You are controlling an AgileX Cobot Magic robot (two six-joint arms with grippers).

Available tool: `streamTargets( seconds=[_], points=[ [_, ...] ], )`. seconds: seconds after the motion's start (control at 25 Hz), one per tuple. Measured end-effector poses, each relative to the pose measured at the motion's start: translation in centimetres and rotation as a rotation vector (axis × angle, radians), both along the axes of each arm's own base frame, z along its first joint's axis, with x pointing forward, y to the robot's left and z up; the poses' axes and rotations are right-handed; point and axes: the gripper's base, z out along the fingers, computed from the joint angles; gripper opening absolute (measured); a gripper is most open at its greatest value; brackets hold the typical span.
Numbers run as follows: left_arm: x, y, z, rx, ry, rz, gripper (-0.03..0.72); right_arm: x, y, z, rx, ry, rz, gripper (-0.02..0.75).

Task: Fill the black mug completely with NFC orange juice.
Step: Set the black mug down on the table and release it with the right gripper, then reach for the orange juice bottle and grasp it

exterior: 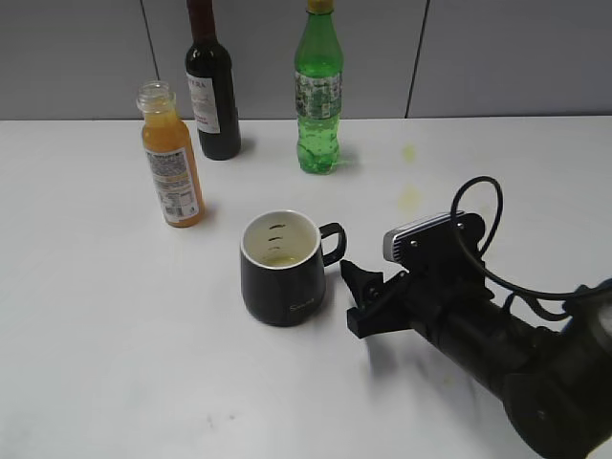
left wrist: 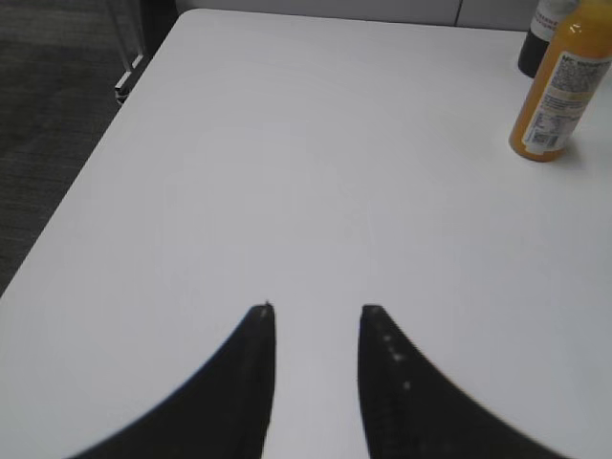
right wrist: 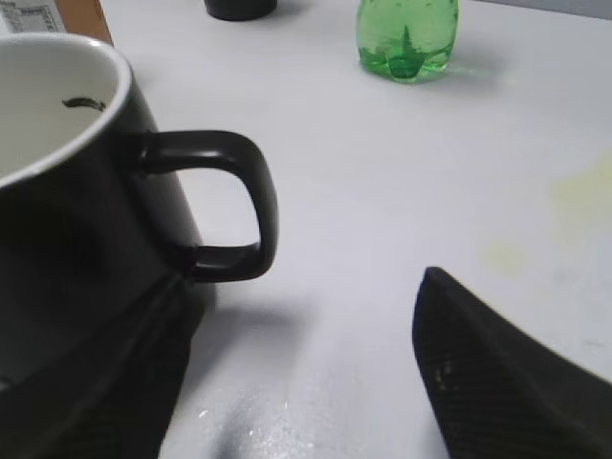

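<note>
The black mug (exterior: 282, 287) stands upright mid-table, white inside with a pale yellowish bottom, its handle (right wrist: 239, 201) pointing right. The NFC orange juice bottle (exterior: 172, 172) stands uncapped and nearly full at the back left; it also shows in the left wrist view (left wrist: 559, 86). My right gripper (exterior: 361, 298) is open and low over the table just right of the mug. In the right wrist view its left finger lies beside the mug wall (right wrist: 76, 239), and the handle is just ahead of the open jaws (right wrist: 304, 287). My left gripper (left wrist: 316, 311) is open and empty over bare table, far from the bottle.
A dark wine bottle (exterior: 212, 86) and a tall green soda bottle (exterior: 318, 96) stand at the back by the grey wall. Faint yellow stains (exterior: 409, 196) mark the table behind my right arm. The table's left edge (left wrist: 96, 163) drops to dark floor.
</note>
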Motion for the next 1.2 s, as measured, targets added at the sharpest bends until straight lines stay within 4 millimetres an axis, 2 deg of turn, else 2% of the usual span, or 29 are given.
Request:
streamTargets(
  seconds=[0.2,0.36,0.6,0.96,1.2],
  points=[
    [0.0,0.0,0.0,0.000,0.000,0.000,0.237,-1.8,-1.5,1.7,0.001,-0.002,0.001,0.554],
    [0.0,0.0,0.0,0.000,0.000,0.000,0.237,-3.3,-2.7,3.9,0.028,-0.034,0.001,0.554],
    [0.0,0.0,0.0,0.000,0.000,0.000,0.237,-3.8,-3.0,7.9,0.113,-0.136,0.005,0.554],
    [0.0,0.0,0.0,0.000,0.000,0.000,0.237,-5.1,-3.9,8.2,-0.042,0.119,0.006,0.554],
    [0.0,0.0,0.0,0.000,0.000,0.000,0.237,-5.8,-3.8,9.3,-0.125,0.299,0.054,0.554]
  ],
)
